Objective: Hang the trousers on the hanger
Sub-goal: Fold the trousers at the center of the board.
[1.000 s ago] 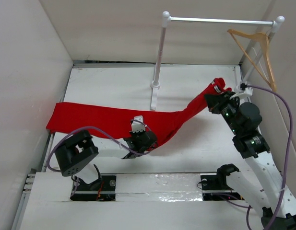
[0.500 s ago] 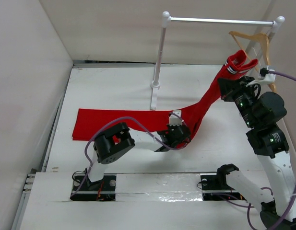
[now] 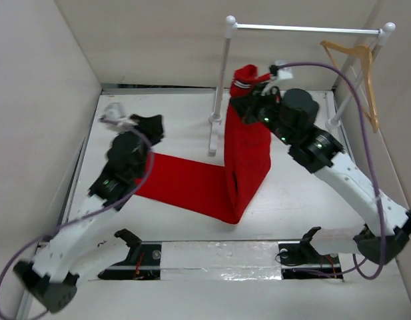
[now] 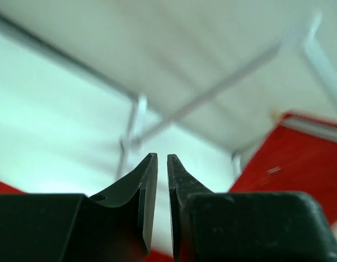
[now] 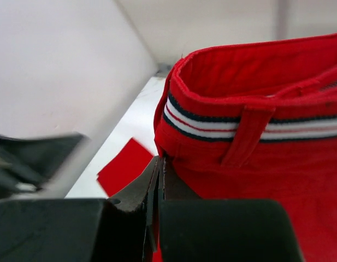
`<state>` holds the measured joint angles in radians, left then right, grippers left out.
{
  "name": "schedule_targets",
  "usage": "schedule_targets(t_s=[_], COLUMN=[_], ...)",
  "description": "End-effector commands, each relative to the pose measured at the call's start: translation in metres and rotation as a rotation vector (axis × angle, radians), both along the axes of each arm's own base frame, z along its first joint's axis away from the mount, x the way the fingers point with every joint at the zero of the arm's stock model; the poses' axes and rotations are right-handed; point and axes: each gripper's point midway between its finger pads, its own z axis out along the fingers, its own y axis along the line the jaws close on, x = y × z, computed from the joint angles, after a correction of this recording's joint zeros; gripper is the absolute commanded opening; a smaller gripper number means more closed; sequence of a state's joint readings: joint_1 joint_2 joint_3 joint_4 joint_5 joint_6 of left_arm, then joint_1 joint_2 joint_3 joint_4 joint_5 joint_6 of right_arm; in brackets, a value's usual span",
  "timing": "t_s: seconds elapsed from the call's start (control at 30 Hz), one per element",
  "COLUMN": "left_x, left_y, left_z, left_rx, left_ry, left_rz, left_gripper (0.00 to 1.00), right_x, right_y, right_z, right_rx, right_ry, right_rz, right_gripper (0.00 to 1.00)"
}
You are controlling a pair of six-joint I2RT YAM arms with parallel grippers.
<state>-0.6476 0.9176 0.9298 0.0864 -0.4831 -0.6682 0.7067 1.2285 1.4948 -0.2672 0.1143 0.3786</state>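
The red trousers (image 3: 248,153) hang by their striped waistband (image 5: 250,128) from my right gripper (image 3: 245,99), which is shut on the cloth edge (image 5: 160,159) high beside the rail's left post. Below, they fold at the table and the legs run left across it. The tan wooden hanger (image 3: 357,59) hangs on the rail's right end, well right of the waistband. My left gripper (image 3: 153,123) is raised at the left, off the cloth. In its wrist view the jaws (image 4: 161,159) stand slightly apart with nothing between them, and the trousers (image 4: 299,158) show at the right.
The white clothes rail (image 3: 305,29) spans the back on two posts, the left post (image 3: 220,87) just behind the lifted waistband. White walls enclose the table (image 3: 158,120) on the left, back and right. A purple cable loops over the right arm.
The right gripper carried the waistband up and left, from near the hanger to the left post. The left gripper let go of the leg, opened a little and swung up to the left.
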Motion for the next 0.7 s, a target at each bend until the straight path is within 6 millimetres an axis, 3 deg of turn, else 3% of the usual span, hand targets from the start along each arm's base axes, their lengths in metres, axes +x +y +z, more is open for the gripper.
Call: schedule_targets(t_s=[0.0, 0.03, 0.07, 0.1, 0.13, 0.17, 0.2, 0.23, 0.27, 0.3, 0.37, 0.4, 0.47, 0.5, 0.53, 0.6, 0.63, 0.67], left_x=[-0.028, -0.033, -0.044, -0.049, -0.054, -0.064, -0.069, -0.073, -0.080, -0.084, -0.091, -0.093, -0.093, -0.092, -0.090, -0.081, -0.077, -0.069], left_y=[0.052, 0.064, 0.081, 0.087, 0.093, 0.106, 0.113, 0.119, 0.130, 0.135, 0.145, 0.148, 0.152, 0.151, 0.149, 0.137, 0.133, 0.121], left_z=[0.010, 0.018, 0.033, 0.039, 0.044, 0.053, 0.057, 0.060, 0.066, 0.069, 0.071, 0.072, 0.066, 0.063, 0.058, 0.044, 0.038, 0.024], left_rx=[0.082, 0.082, 0.068, 0.067, 0.066, 0.053, 0.049, 0.044, 0.032, 0.027, 0.022, 0.024, 0.036, 0.039, 0.038, 0.024, 0.020, 0.018], left_ry=[0.000, -0.013, -0.043, -0.055, -0.064, -0.084, -0.095, -0.102, -0.120, -0.128, -0.131, -0.132, -0.122, -0.116, -0.108, -0.090, -0.083, -0.068], left_rz=[0.038, 0.061, 0.093, 0.109, 0.126, 0.172, 0.195, 0.223, 0.266, 0.282, 0.323, 0.333, 0.352, 0.351, 0.345, 0.304, 0.290, 0.250], left_gripper=[0.12, 0.12, 0.12, 0.12, 0.12, 0.12, 0.12, 0.13, 0.13, 0.13, 0.14, 0.14, 0.20, 0.21, 0.21, 0.21, 0.22, 0.25], right_x=[0.004, 0.011, 0.010, 0.012, 0.000, 0.012, 0.009, 0.006, 0.006, 0.000, -0.002, -0.007, -0.013, -0.018, -0.024, -0.022, -0.032, -0.035], right_y=[0.049, 0.096, 0.119, 0.144, 0.179, 0.226, 0.251, 0.276, 0.323, 0.345, 0.369, 0.382, 0.382, 0.370, 0.363, 0.335, 0.315, 0.293], right_z=[0.061, 0.032, 0.036, 0.025, 0.009, -0.051, -0.038, -0.063, -0.141, -0.111, -0.154, -0.183, -0.202, -0.170, -0.204, -0.194, -0.135, -0.175], right_rx=[0.126, 0.085, 0.092, 0.073, 0.046, -0.044, -0.020, -0.064, -0.161, -0.084, -0.120, -0.131, -0.155, -0.124, -0.153, -0.116, -0.021, -0.082], right_ry=[-0.156, -0.110, -0.115, -0.103, -0.081, -0.015, -0.036, -0.003, 0.074, 0.044, 0.125, 0.172, 0.204, 0.174, 0.203, 0.192, 0.104, 0.158], right_rz=[0.038, 0.092, 0.122, 0.145, 0.200, 0.227, 0.254, 0.289, 0.334, 0.392, 0.449, 0.500, 0.529, 0.527, 0.534, 0.531, 0.537, 0.522], right_gripper=[0.00, 0.00, 0.00, 0.00, 0.00, 0.00, 0.00, 0.00, 0.00, 0.14, 0.46, 0.76, 0.99, 1.00, 1.00, 1.00, 0.98, 0.94])
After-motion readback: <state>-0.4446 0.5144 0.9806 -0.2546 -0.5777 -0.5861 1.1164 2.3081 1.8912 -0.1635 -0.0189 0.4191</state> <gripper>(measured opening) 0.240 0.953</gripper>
